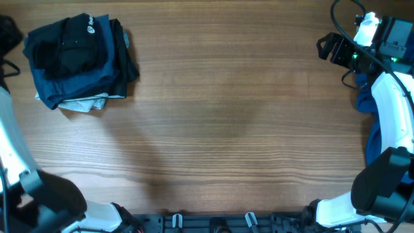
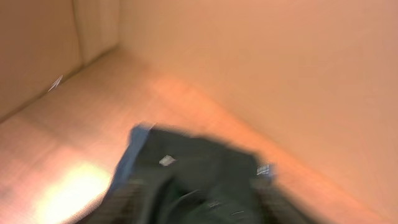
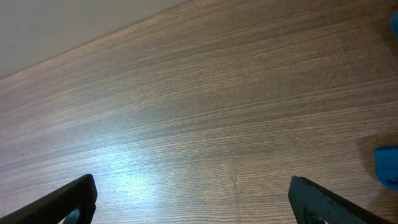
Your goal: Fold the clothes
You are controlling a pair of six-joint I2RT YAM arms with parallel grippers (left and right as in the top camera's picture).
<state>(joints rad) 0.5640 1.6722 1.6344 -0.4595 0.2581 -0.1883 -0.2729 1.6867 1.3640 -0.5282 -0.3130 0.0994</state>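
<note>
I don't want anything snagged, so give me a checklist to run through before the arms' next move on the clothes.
1. Right gripper open and empty: ok.
2. Left gripper clear of folded pile: ok, though its view is blurred.
3. Pile tidy: not ok, pale cloth pokes out below.
4. Middle of table bare: ok.
5. Blue cloth waiting at right edge: ok.

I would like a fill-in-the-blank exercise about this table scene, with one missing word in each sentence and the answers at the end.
1. The pile of clothes lies in the far ___ corner of the table.
2. The top garment of the pile is ___ in colour.
3. The right gripper is ___, with only bare wood between its jaws.
Missing words: left; black; open.
</note>
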